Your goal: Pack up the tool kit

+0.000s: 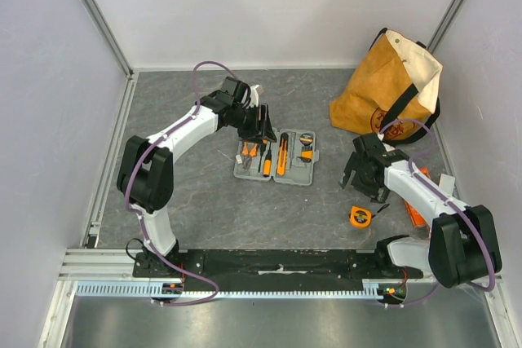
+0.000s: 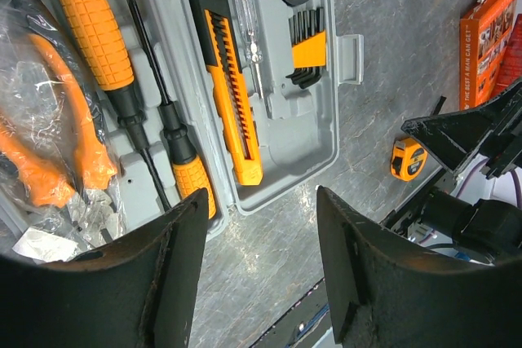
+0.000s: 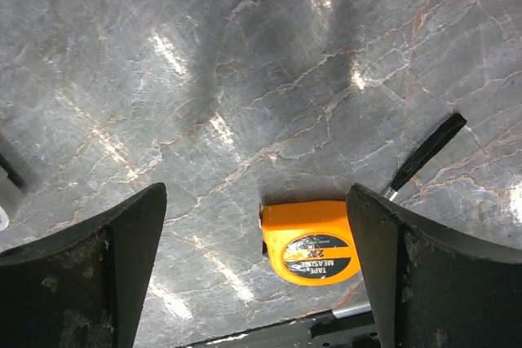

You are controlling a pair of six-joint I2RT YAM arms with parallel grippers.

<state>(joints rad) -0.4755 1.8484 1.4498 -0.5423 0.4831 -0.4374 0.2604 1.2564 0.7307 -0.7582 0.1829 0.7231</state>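
Right wrist view: tape measure (image 3: 314, 244) lies below the spread, empty fingers of our right gripper (image 3: 257, 193), nearer the right finger, by the near edge of the table (image 1: 204, 201). Tool kit (image 1: 276, 156) sits open mid-table under our left gripper (image 2: 261, 197), which is also spread and empty.

Matt plastic tool kit (image 2: 285, 124); bag (image 1: 383, 87) probably cloth.

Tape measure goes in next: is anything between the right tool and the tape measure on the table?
Nothing visible. The right tool hangs open above the table, the tape measure lying uncovered just beneath it.
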